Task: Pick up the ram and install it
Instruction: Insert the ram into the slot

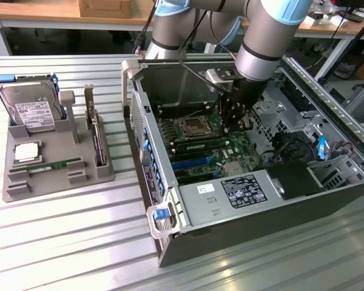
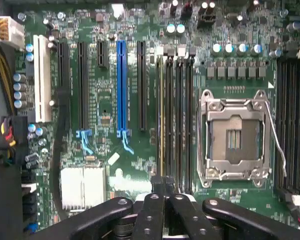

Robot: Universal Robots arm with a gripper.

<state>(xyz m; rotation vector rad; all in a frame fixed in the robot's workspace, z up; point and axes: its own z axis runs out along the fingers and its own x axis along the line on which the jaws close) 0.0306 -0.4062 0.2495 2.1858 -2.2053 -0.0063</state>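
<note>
hung low inside the case (image 1: pixel 255 200), over the board (image 2: pixel 105 105), with the gripper (image 2: pixel 163 186) pinched fully together at the near end of the memory slots (image 2: pixel 176 115) and nothing seen between its fingers. ram (image 1: pixel 53 165) lay well apart on the grey tray (image 1: pixel 54 182), apparently untouched. risked scraping a slot latch or the open socket (image 2: pixel 234 137) if pressed lower, shut fingers sitting so close above the slots.
</note>
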